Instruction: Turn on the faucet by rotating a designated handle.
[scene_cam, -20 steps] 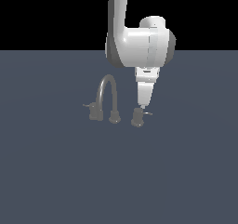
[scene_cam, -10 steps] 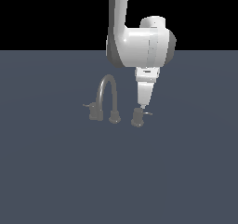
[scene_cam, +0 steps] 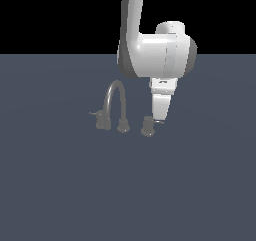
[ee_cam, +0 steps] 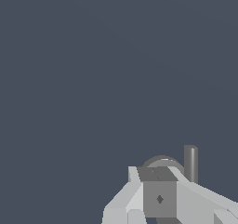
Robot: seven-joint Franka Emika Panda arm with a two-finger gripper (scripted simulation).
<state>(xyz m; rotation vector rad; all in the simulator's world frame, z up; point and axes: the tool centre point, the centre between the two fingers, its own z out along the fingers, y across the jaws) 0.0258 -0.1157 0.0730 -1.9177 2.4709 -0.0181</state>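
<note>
Slate-grey bench carries the faucet at mid-scene. Its designated handle stands on the exterior view's right of the spout, with the tool touching it; finger spacing cannot be determined.

Light: I see flat, even, dim render | shadows: none cast | blur/glare: none | edges: undistorted, coarse resolution.
</note>
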